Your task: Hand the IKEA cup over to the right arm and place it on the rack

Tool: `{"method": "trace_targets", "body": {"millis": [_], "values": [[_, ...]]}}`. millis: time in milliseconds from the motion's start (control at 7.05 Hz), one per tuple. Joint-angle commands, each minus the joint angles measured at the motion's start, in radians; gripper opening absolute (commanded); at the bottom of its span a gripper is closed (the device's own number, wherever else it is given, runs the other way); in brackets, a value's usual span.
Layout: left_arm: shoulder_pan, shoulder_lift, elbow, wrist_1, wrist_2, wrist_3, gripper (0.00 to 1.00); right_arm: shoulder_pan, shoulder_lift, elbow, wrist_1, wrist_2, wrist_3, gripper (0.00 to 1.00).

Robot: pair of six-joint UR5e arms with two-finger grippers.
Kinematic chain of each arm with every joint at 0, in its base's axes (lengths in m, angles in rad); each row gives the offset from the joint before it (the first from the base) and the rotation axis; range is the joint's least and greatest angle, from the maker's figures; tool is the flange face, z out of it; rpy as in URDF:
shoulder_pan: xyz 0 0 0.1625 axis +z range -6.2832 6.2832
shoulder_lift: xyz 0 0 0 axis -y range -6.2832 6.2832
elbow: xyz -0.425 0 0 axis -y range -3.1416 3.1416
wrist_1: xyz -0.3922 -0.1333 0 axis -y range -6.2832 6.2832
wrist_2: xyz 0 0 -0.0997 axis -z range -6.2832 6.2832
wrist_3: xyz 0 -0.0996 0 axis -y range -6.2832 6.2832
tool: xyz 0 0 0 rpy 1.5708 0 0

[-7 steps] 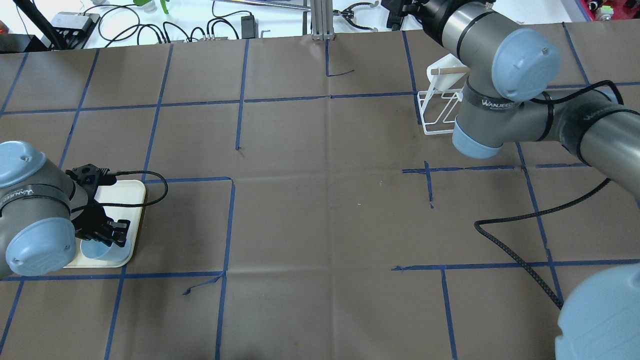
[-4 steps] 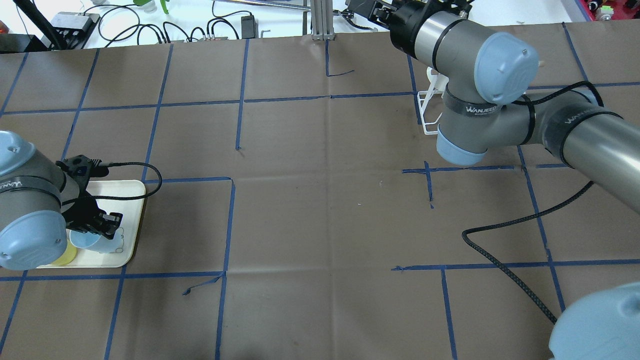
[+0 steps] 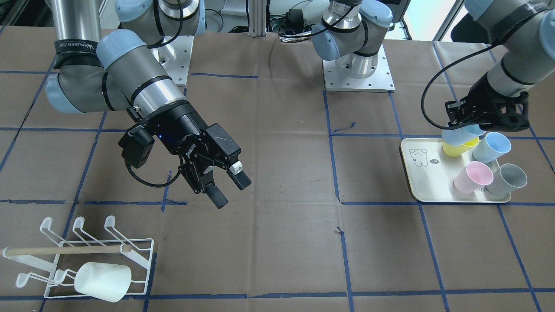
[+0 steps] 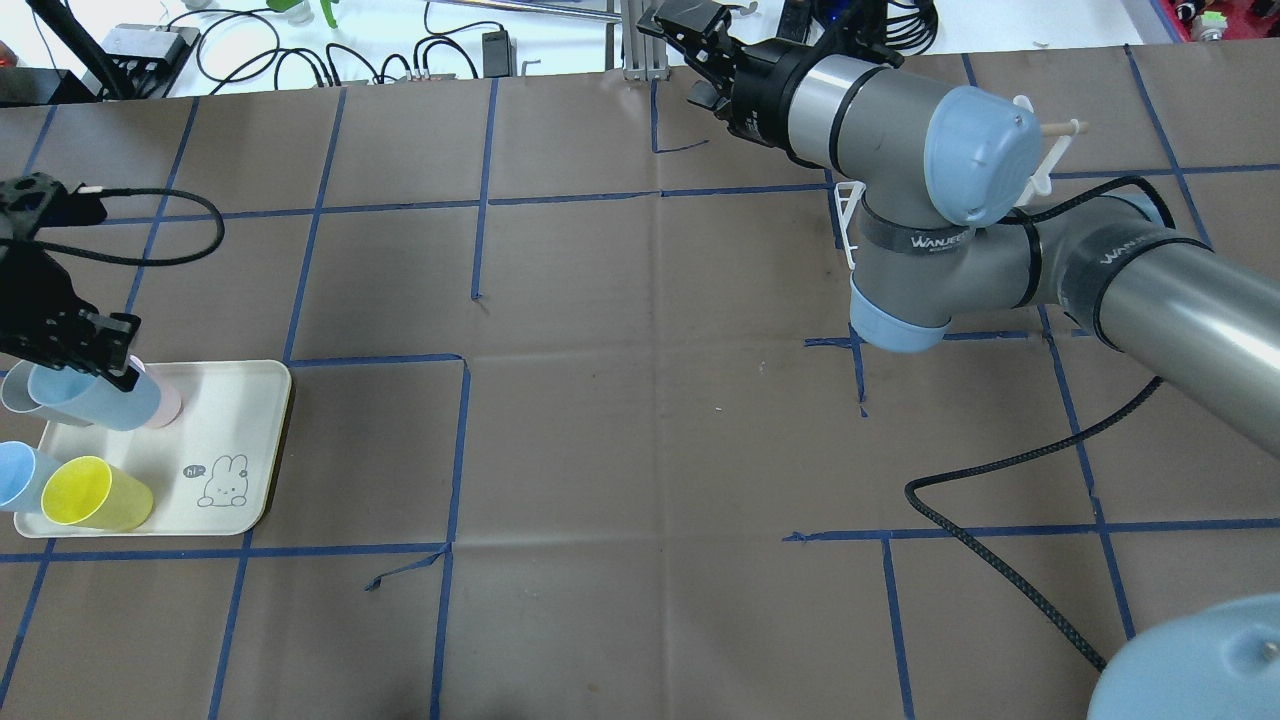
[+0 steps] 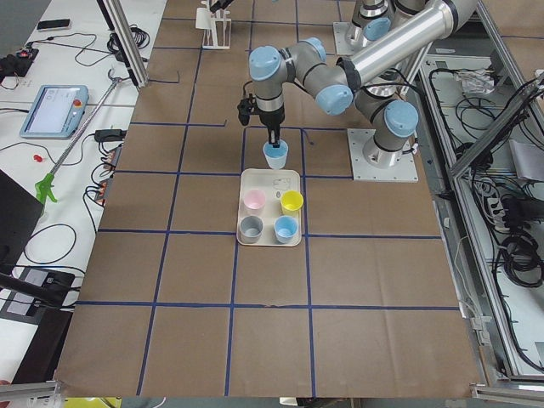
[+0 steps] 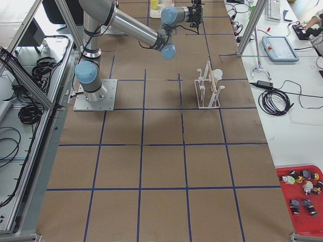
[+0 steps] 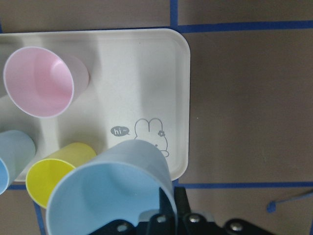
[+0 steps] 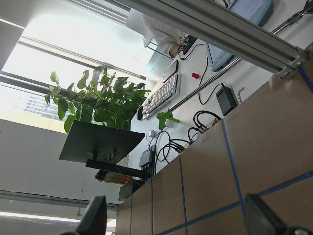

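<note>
the light-blue cup (image 3: 458, 136) hangs tilted just above the cream tray (image 3: 427, 182), at the right edge of the front-facing view and directly over a yellow cup (image 3: 460, 150). the left gripper (image 3: 467, 127) has its fingers clamped on the cup's wall at the rim. the left wrist view shows this closely: the cup (image 7: 105, 193) fills the lower left of the frame, with a black finger (image 7: 168, 215) pressed to its rim

it looks like a light, thin-walled plastic tumbler, smooth and probably a little slippery. a hard squeeze would likely flex the wall rather than crack it. a sensible hold for the receiving arm seems to be across the body near the base or on the free side of the rim, well away from the fingers already on it, leaving the mouth free for a prong

three more cups sit on the tray: blue (image 3: 492, 146), pink (image 3: 472, 177) and grey (image 3: 507, 178)

the right gripper (image 3: 230, 191) hovers at centre left of that view, well apart from the cup, with its fingers spread and empty

the rack (image 3: 65, 250) stands in the lower left corner, a white cup (image 3: 102, 281) already on one prong
</note>
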Motion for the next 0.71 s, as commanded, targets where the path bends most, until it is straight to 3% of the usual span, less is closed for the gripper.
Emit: {"method": "trace_targets", "body": {"millis": [0, 284, 567], "values": [[-0.033, -0.067, 0.219, -0.131, -0.015, -0.001, 0.00, 0.004, 0.000, 0.031, -0.001, 0.024, 0.137, 1.00], [-0.072, -0.139, 0.304, -0.114, -0.019, 0.007, 0.00, 0.004, 0.000, 0.088, -0.015, 0.027, 0.207, 1.00], [-0.082, -0.187, 0.286, 0.083, -0.171, 0.045, 0.00, 0.004, 0.000, 0.114, -0.061, 0.020, 0.286, 1.00]]}}
